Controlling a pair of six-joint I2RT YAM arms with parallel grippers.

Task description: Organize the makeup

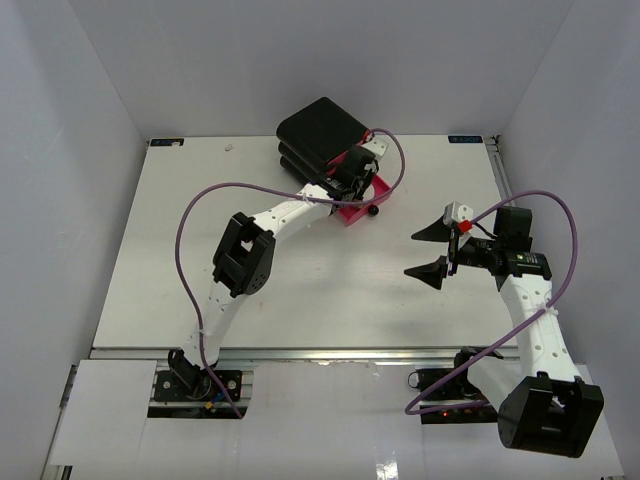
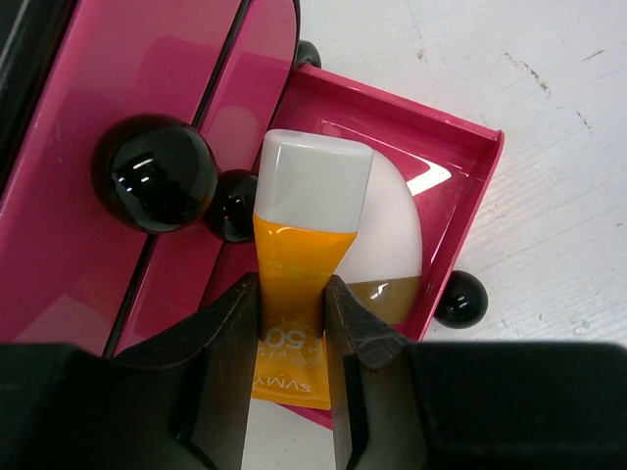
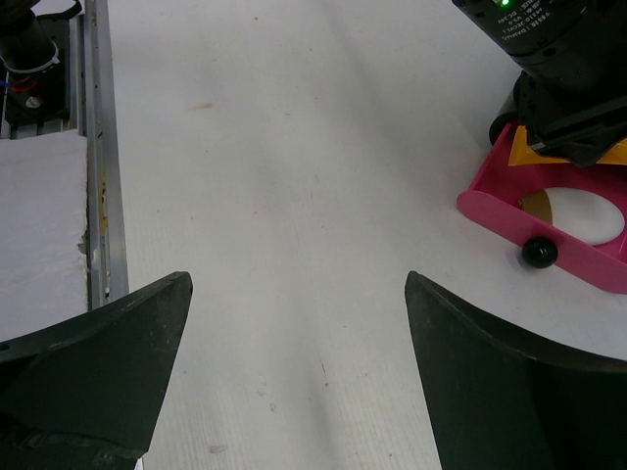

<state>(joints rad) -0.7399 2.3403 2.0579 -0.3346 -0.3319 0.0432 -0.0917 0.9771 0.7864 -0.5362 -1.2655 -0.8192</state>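
Note:
My left gripper [image 2: 292,294] is shut on the orange tube with white cap [image 2: 299,255] and holds it over the open pink drawer [image 2: 468,176] of the black three-drawer box [image 1: 318,135]. The white-and-brown egg-shaped piece [image 2: 392,240] lies in that drawer, partly under the tube. In the top view the left gripper [image 1: 352,180] is at the drawer [image 1: 360,212]. My right gripper [image 1: 432,252] is open and empty over bare table; its wrist view shows the drawer [image 3: 490,211] and the egg piece [image 3: 578,211] far right. The lipstick tubes and tan bottle are out of view.
White walls enclose the table on three sides. A metal rail [image 1: 300,353] runs along the near edge. Purple cables [image 1: 200,215] loop above both arms. Black round knobs [image 2: 157,174] sit on the closed pink drawer fronts.

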